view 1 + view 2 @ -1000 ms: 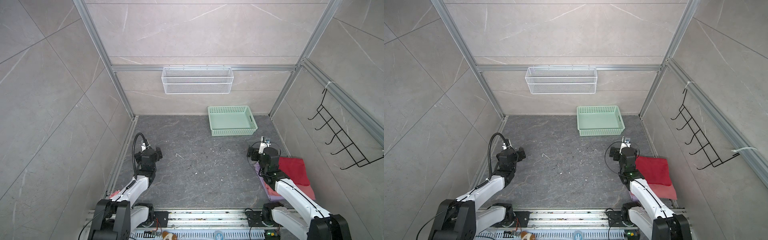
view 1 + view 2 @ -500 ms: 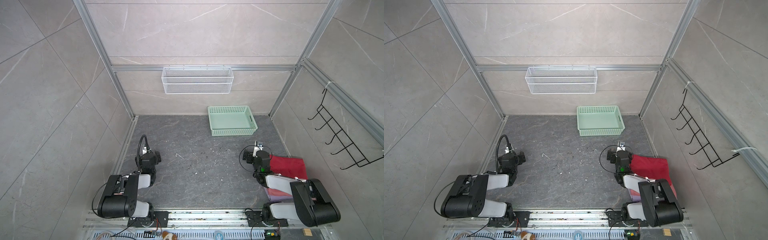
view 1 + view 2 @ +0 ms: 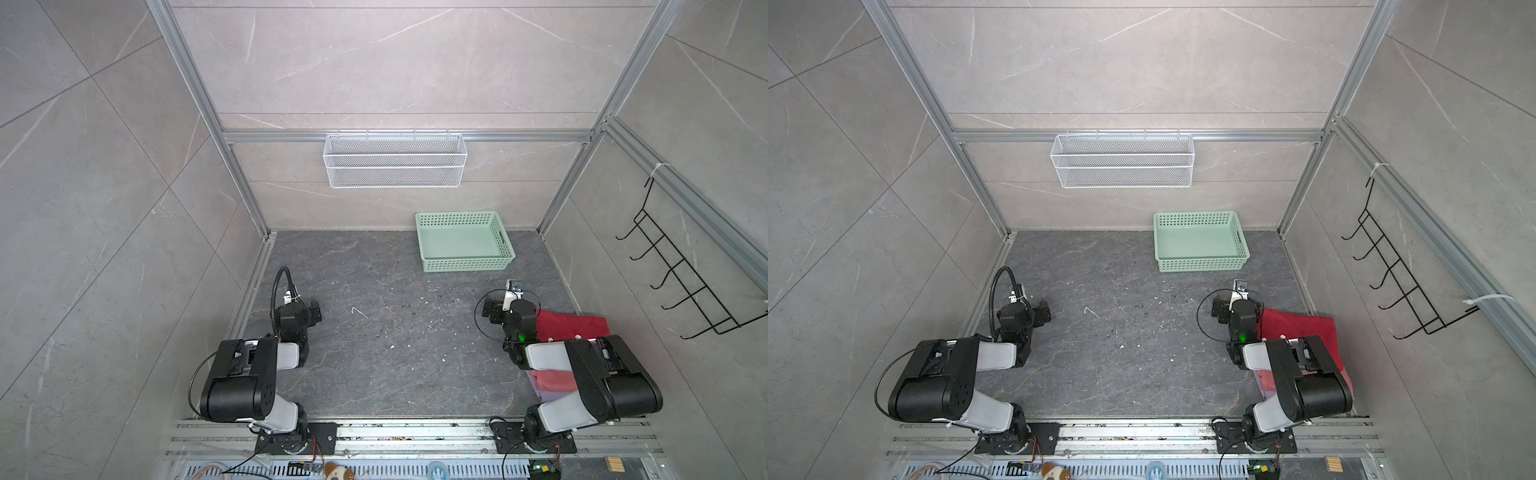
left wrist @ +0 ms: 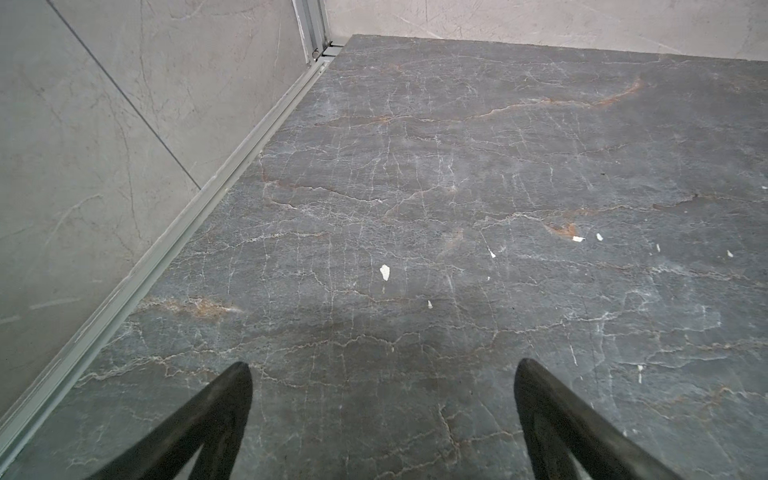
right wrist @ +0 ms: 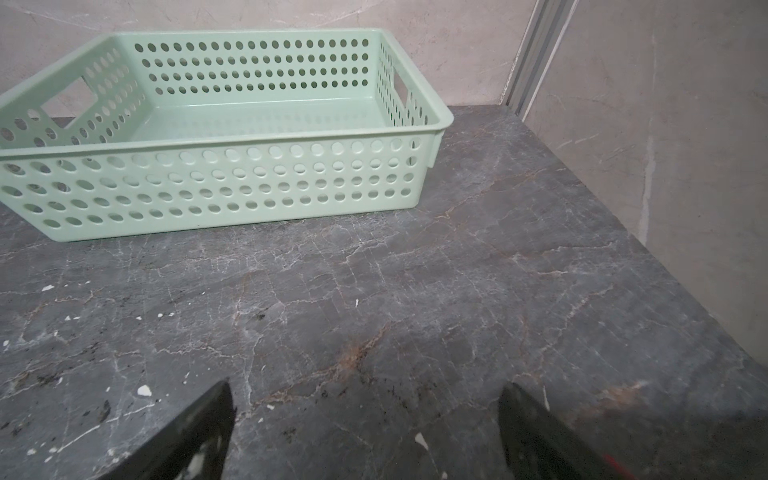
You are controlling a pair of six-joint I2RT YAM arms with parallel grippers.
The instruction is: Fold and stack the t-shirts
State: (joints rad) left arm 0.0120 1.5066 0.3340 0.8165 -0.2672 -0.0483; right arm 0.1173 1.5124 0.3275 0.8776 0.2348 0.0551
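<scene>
red t-shirt (image 3: 575, 328) tops salmon-pink t-shirt (image 3: 550, 379) and lavender t-shirt (image 3: 549, 395) at the desk's (image 3: 395, 332) right wall, long axis front-to-back. mint basket (image 3: 465, 264) shows its bare bottom. left end effector (image 4: 382, 364) and right end effector (image 5: 366, 383) spread.

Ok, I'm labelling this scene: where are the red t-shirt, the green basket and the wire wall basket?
red t-shirt (image 3: 577, 326): in a top view, on its uncovered flat cloth.
green basket (image 5: 232, 187): in the right wrist view, on its perforated near wall.
wire wall basket (image 3: 395, 166): in a top view, on its front mesh.
</scene>
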